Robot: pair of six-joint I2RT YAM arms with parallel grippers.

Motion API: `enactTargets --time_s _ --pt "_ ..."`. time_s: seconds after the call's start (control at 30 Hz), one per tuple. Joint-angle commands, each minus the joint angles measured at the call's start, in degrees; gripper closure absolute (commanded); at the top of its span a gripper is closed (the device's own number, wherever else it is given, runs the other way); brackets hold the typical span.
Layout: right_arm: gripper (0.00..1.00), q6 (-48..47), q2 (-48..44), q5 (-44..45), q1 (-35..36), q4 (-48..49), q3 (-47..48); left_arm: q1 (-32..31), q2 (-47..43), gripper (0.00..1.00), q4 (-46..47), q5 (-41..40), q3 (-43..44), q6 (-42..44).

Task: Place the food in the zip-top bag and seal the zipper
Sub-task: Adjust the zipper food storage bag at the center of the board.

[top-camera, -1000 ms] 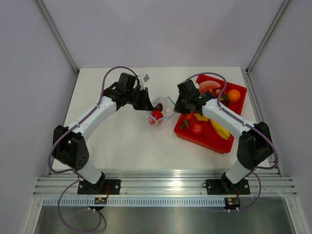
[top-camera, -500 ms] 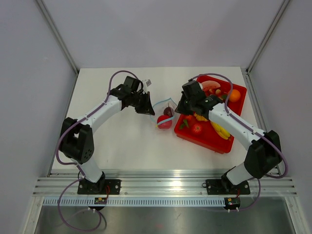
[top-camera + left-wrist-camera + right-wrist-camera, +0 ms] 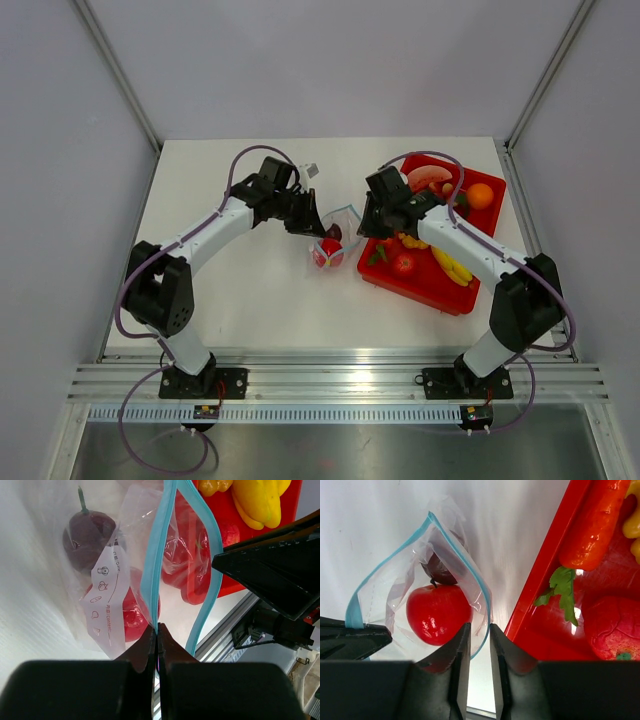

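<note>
The clear zip-top bag hangs between my two grippers, left of the red tray. Its light blue zipper gapes in a loop. Inside are the red fruit and the dark purple fruit, which also show in the left wrist view, red and purple. My left gripper is shut on the zipper strip at the bag's left end. My right gripper stands narrowly open at the bag's right end, with the strip's curve lying between its tips.
The red tray sits right of the bag, and its wall is next to my right fingers. It holds an orange, a banana, a carrot and a tomato.
The bag has shifted left and its mouth has narrowed. My left gripper moved right with the strip. My right gripper has begun to open.
</note>
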Motion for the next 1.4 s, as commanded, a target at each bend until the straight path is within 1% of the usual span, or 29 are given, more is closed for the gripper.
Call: enactTargets --time_s 0.0,0.03,0.23,0.33,0.37,0.43,0.53,0.63,0.7,0.73,0.8,0.83,0.87,0.93,1.0,1.03,1.07,1.1,1.13,1.17,1.2,1.23,1.3,1.33,1.37 --pt "0.71 -3.53 1.04 1.72 0.63 -2.28 4.86 0.00 0.15 1.00 3.01 3.11 -0.04 0.01" --pt "0.66 -3.80 1.48 1.90 0.63 -2.54 5.65 0.08 0.15 1.00 3.01 3.64 0.05 0.19" --pt "0.64 -6.87 3.85 2.78 0.01 -3.78 9.95 0.08 -0.46 1.00 2.23 4.43 -0.31 1.42" --pt "0.57 -8.19 6.40 1.82 -1.04 -4.48 12.77 0.08 -0.46 1.00 2.22 5.04 -0.13 1.60" --pt "0.54 -9.15 7.01 1.20 -1.39 -5.44 13.64 0.00 -0.64 1.00 2.22 5.05 -0.13 1.77" --pt "0.51 -10.13 8.86 0.67 -1.75 -5.53 15.49 0.00 -0.73 1.00 2.22 5.14 -0.22 2.03" --pt "0.50 -11.36 11.06 0.49 -2.45 -5.97 17.43 0.08 -0.82 1.00 2.22 5.31 -0.13 2.21" --pt "0.55 -11.45 11.94 0.23 -3.59 -5.36 17.70 0.08 -0.99 1.00 1.96 5.22 -0.04 2.56" --pt "0.60 -11.54 12.20 -0.38 -3.94 -4.57 17.78 0.08 -1.25 1.00 1.61 5.22 0.05 3.00" --pt "0.67 -11.62 12.55 -0.91 -4.38 -4.31 17.70 0.08 -1.34 1.00 1.52 5.31 0.05 3.09" --pt "0.74 -11.54 12.82 -2.40 -4.65 -2.90 17.35 0.08 -1.43 1.00 1.52 5.31 -0.13 3.44" --pt "0.82 -11.54 12.82 -3.54 -4.65 -2.11 17.26 0.08 -1.26 1.00 1.52 5.31 -0.13 3.44" --pt "0.87 -11.45 12.82 -3.55 -4.65 -1.67 17.17 0.08 -1.25 1.00 1.35 5.22 0.04 3.36" --pt "1.00 -11.45 12.65 -6.00 -4.65 -0.88 16.99 0.08 -1.52 1.00 1.96 5.13 -0.22 3.36" --pt "1.00 -11.19 11.51 -6.10 -4.65 -0.18 16.21 0.08 -1.96 1.00 2.66 4.61 -0.39 3.27" --pt "1.00 -11.01 11.07 -6.01 -4.65 0.61 15.85 0.08 -2.05 0.92 2.23 3.48 -0.13 3.35" --pt "1.00 -10.66 10.54 -6.01 -4.65 0.97 15.41 0.08 -2.05 0.80 1.79 3.12 0.22 3.70" --pt "1.00 -10.22 9.58 -5.92 -4.65 1.23 14.71 0.08 -2.13 0.56 0.74 2.77 0.92 4.31" --pt "1.00 -9.35 9.22 -5.84 -4.65 1.76 14.45 0.08 -2.39 0.46 0.21 1.46 1.19 4.67" --pt "1.00 -8.90 8.96 -5.92 -4.56 1.85 14.27 0.08 -3.35 0.42 -0.32 0.40 1.54 5.11" --pt "1.00 -8.55 8.52 -6.01 -4.56 1.94 13.83 0.00 -4.23 0.42 -1.37 -1.00 1.63 5.20" --pt "1.00 -7.85 8.51 -6.27 -4.56 2.37 13.57 0.00 -5.20 0.41 -1.64 -4.50 1.63 5.20" --pt "1.00 -7.32 8.43 -6.27 -4.47 2.64 12.95 0.00 -9.50 0.41 -1.82 -8.38 1.54 4.67" --pt "1.00 -7.14 8.34 -6.27 -4.39 2.55 12.69 0.00 -11.00 0.47 -1.82 -10.49 1.37 4.41" --pt "1.00 -6.88 8.51 -6.27 -4.47 2.64 12.69 0.00 -12.32 0.58 -1.47 -10.94 1.02 4.06"
